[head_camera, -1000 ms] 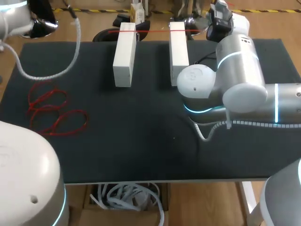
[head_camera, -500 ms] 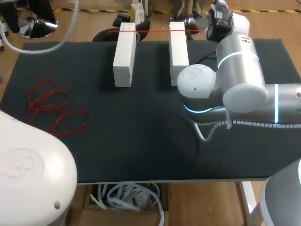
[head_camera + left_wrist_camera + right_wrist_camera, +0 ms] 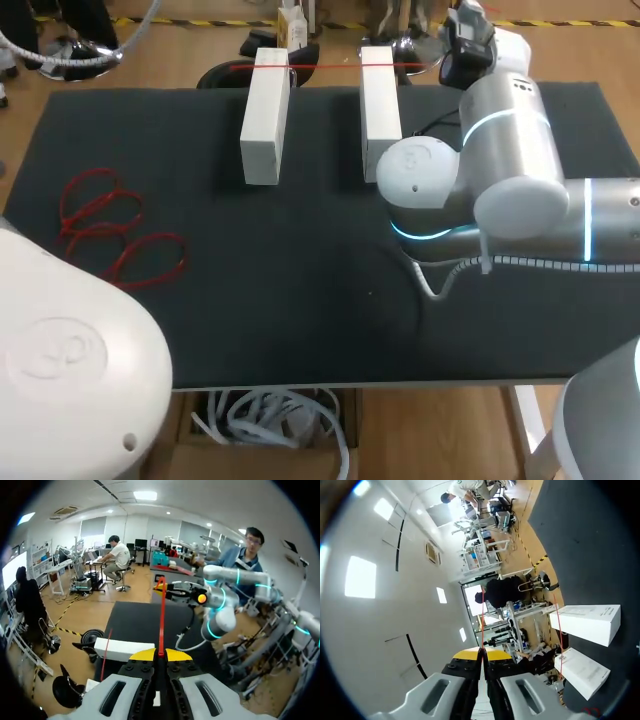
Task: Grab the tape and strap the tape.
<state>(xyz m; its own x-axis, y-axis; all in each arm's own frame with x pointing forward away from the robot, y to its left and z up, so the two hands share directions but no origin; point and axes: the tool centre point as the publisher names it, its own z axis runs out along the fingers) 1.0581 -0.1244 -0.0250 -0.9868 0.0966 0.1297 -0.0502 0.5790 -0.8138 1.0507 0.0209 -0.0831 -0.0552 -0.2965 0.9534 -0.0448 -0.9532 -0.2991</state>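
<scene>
The head camera looked steeply down from above and behind onto the table (image 3: 300, 320), with the white blocks (image 3: 265, 115) at its twelve o'clock. Each wrist camera sat close behind its own gripper, the left gripper (image 3: 160, 655) and the right gripper (image 3: 483, 655), facing out along the fingers. All three views shared the red tape (image 3: 325, 66) and the table's white-block end.

Head view: right arm (image 3: 505, 165), silver-white with lit cyan rings, enters from the right. Its elbow is folded above the surface and its wrist is up at the far edge. Wrist view: right tool (image 3: 483, 653), black fingers with yellow tips pressed together, clamps a thin red tape (image 3: 482, 625).

The left arm (image 3: 70, 360) shows as a white shell at the near-left corner. The left tool (image 3: 160, 654) has its yellow tips closed and pinches the tape.
</scene>
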